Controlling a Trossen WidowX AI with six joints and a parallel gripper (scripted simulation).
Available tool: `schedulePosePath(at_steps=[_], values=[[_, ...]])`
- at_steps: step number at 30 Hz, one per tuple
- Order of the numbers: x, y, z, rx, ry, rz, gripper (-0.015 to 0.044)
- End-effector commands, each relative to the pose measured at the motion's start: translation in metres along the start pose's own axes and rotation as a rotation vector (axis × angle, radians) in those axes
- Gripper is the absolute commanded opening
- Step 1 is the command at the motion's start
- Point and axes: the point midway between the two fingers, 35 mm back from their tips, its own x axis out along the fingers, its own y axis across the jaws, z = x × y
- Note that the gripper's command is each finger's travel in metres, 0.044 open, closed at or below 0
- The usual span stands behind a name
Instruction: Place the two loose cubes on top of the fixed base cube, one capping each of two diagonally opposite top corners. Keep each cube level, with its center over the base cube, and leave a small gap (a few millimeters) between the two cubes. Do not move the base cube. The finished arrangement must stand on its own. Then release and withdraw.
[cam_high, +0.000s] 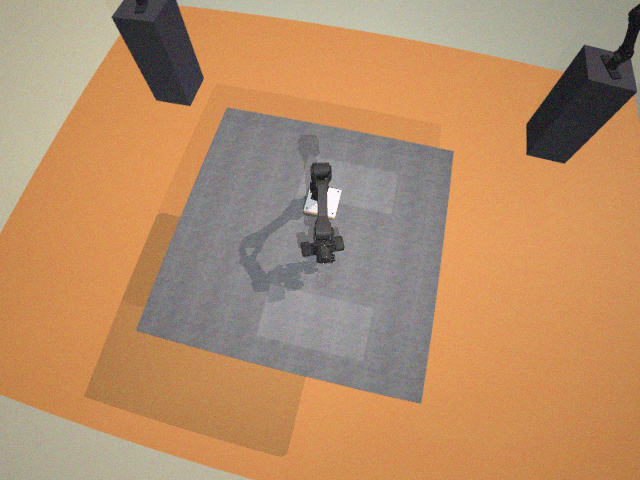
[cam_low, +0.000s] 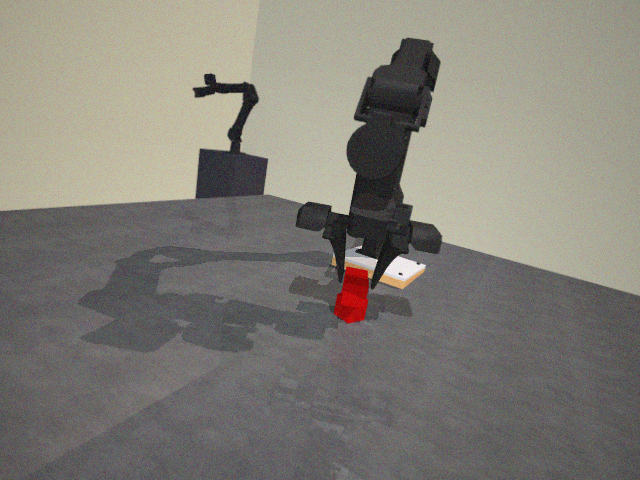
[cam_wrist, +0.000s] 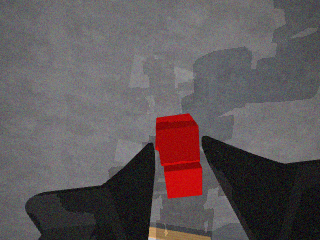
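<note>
Mottled grey tabletop (cam_high: 392, 258) (cam_low: 465, 372) (cam_wrist: 65, 90); boxy red cubes (cam_low: 352, 304) (cam_wrist: 179, 142) between tapered black jaws (cam_low: 357, 285), parted partway, gripping nothing.

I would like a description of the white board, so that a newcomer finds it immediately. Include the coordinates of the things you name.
On the grey square surface (cam_high: 392, 258) (cam_low: 465, 387) stands the black arm (cam_high: 323, 206) (cam_low: 382, 149). At its foot lies the board (cam_high: 330, 204) (cam_low: 408, 268): flat, white-topped, orange-edged, with dark dots, unlike the red cubes (cam_low: 351, 304) (cam_wrist: 177, 142).

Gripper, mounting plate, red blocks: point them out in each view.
Gripper (cam_high: 323, 253) (cam_low: 356, 284) (cam_wrist: 177, 144): top, on its body; exterior and wrist, between fingertips.
Mounting plate (cam_high: 334, 200) (cam_low: 408, 268) (cam_wrist: 187, 234): top and exterior, white surface; wrist, orange edge.
Red blocks (cam_low: 351, 305) (cam_wrist: 178, 142): exterior and wrist, block farther from plate.
</note>
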Motion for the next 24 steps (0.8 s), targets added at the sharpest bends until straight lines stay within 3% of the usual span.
schedulePosePath(at_steps=[1,24], values=[[-0.008,0.0,0.001,-0.001,-0.009,-0.001,0.0205],[-0.038,0.0,0.001,-0.001,-0.009,-0.001,0.0205]])
